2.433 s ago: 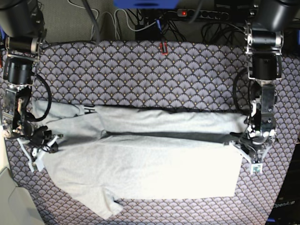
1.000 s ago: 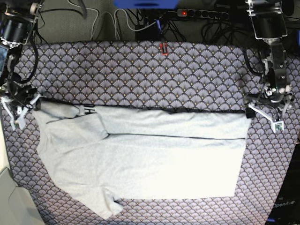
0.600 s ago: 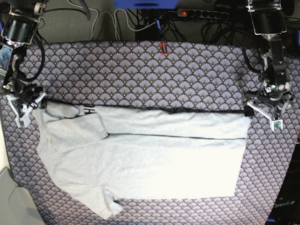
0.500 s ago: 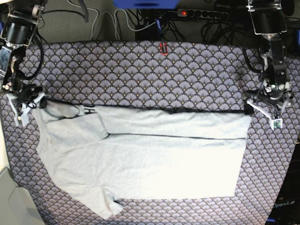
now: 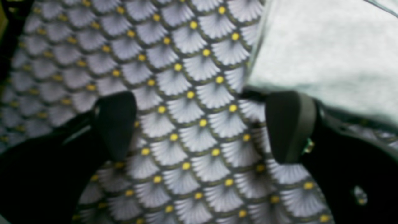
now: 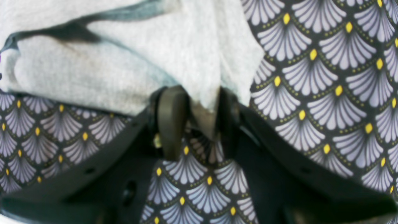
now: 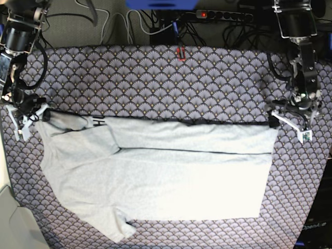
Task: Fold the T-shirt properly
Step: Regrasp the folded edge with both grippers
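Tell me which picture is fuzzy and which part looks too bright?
Left wrist view: fuzzy all over, the tablecloth and T-shirt both soft. Right wrist view: sharper, the shirt's weave shows. Base view: the shirt's middle is washed out white by glare.

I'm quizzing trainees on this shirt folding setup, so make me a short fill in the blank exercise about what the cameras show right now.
1. The right gripper is part open around the ____ fabric of the T-shirt.
2. The left gripper has its jaws ____, with only the tablecloth between them.
3. The tablecloth carries a ____ pattern with yellow dots.

Missing words: grey; open; fan
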Robot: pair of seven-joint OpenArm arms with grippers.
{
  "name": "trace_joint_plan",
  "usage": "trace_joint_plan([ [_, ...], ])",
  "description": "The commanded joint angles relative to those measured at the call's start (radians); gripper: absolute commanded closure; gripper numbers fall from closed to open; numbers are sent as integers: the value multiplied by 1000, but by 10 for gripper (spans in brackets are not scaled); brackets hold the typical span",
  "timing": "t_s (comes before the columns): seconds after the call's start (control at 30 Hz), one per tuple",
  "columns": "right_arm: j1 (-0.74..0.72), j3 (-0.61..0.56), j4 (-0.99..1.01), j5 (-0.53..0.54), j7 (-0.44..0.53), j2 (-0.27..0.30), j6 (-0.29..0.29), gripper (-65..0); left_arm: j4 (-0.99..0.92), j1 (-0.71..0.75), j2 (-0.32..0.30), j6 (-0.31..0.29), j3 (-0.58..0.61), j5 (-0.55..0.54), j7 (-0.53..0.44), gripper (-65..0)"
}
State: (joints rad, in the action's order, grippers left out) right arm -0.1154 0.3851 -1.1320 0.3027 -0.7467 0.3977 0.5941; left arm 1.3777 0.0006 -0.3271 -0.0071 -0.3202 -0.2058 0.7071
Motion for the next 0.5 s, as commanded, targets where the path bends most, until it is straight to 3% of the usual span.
trace_joint_plan([
  [0.0,-5,4,-6,-4,-14,13,3,-211,6,-29,-20,2,-7,-13,-25,-650],
  [0.47,0,1,-6,-4,-17,11,3,-211,-51,-93,-13,2,0,-44,-37,-650],
])
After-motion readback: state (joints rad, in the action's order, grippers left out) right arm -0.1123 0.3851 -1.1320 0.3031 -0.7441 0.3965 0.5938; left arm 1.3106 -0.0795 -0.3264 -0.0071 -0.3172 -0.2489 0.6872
